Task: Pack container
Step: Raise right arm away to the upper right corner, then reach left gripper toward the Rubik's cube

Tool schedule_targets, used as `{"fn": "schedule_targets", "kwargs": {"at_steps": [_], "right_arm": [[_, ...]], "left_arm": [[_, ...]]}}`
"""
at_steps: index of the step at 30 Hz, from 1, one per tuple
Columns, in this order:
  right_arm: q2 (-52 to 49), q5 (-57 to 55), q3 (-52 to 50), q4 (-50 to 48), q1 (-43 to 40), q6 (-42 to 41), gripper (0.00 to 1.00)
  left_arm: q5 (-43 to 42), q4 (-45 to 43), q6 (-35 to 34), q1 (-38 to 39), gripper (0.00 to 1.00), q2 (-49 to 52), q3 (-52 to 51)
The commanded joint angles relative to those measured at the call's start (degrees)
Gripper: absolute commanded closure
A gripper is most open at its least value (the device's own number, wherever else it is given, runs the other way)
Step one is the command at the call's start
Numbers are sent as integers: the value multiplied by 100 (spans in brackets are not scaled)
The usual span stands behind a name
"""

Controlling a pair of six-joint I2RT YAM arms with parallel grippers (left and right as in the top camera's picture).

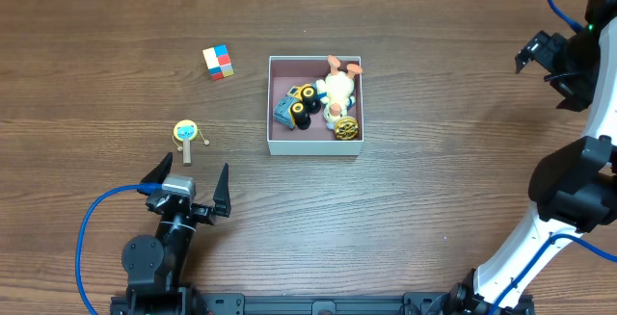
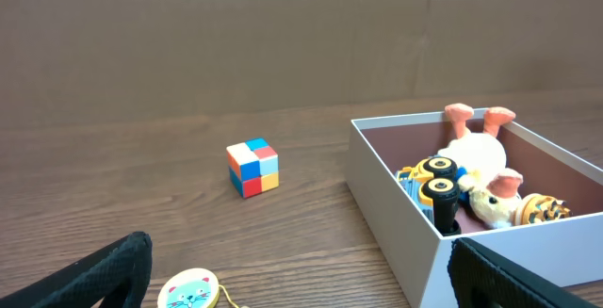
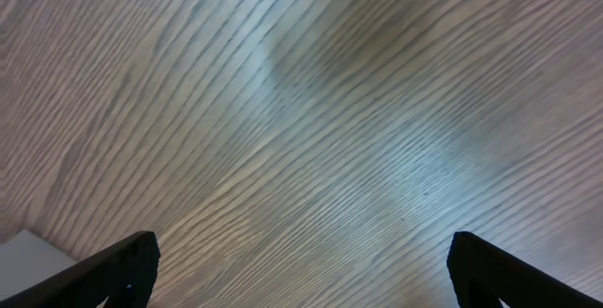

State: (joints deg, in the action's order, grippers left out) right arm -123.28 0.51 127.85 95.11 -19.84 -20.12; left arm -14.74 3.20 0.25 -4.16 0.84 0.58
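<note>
The container (image 1: 274, 103), a square white box with a pink inside, stands at the table's middle. It holds a blue and yellow toy truck (image 1: 299, 106), a cream plush figure with pink feet (image 1: 336, 88) and a small gold toy (image 1: 346, 127). It also shows in the left wrist view (image 2: 396, 204). A coloured cube (image 1: 219, 62) lies to its left, also in the left wrist view (image 2: 252, 168). A round cat-face toy with a stick (image 1: 185, 133) lies nearer me (image 2: 191, 291). My left gripper (image 1: 188, 178) is open and empty, just below the cat toy. My right gripper (image 1: 542, 57) is open and empty at the far right.
A blue cable (image 1: 92, 238) loops beside the left arm. The right arm's white base (image 1: 521, 248) stands at the lower right. The right wrist view shows bare wood (image 3: 311, 138) and a pale corner (image 3: 28, 251) at lower left.
</note>
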Motion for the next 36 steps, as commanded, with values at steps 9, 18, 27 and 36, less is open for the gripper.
{"fn": "schedule_targets", "kwargs": {"at_steps": [9, 18, 27, 36], "right_arm": [[101, 107, -2, -74, 26, 0, 0], [101, 107, -2, -74, 26, 0, 0], [101, 105, -2, -74, 26, 0, 0], [101, 107, -2, -74, 26, 0, 0]], "left_arm": [[-68, -22, 81, -33, 0, -57, -20], [-857, 1222, 188, -35, 0, 308, 964], [-514, 3480, 765, -33, 0, 3589, 4280], [-173, 4140, -256, -33, 0, 6063, 6207]]}}
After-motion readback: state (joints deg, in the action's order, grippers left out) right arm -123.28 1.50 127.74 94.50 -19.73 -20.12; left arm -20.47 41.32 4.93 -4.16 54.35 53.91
